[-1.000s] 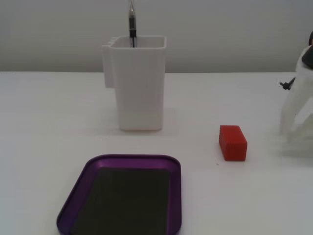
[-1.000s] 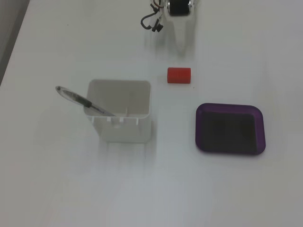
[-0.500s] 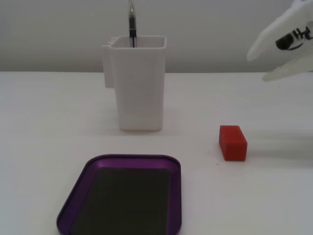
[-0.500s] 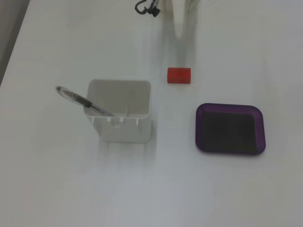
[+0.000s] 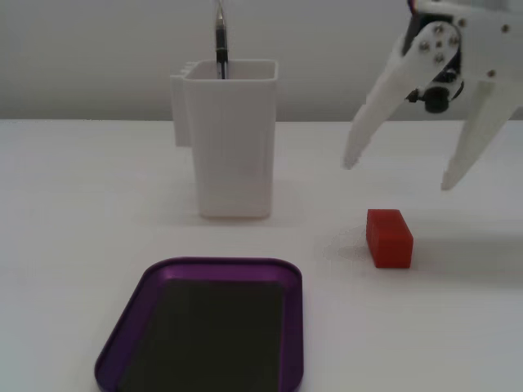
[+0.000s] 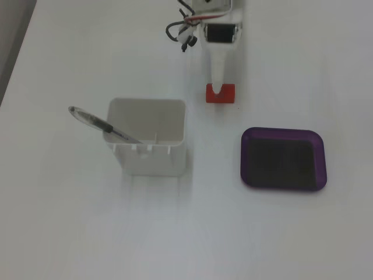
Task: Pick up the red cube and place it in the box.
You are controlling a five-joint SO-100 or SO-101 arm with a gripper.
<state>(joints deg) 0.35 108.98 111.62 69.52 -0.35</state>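
Observation:
The red cube lies on the white table, to the right of the purple box in a fixed view. My white gripper hangs open just above the cube, one fingertip on each side of it, touching nothing. In the other fixed view, seen from above, the gripper reaches down from the top edge and its tip overlaps the cube. The box lies below and right of the cube there, and it is empty.
A tall white plastic container stands behind the box and left of the cube, with a pen leaning in it. Both show from above, the container and the pen. Cables hang at the arm.

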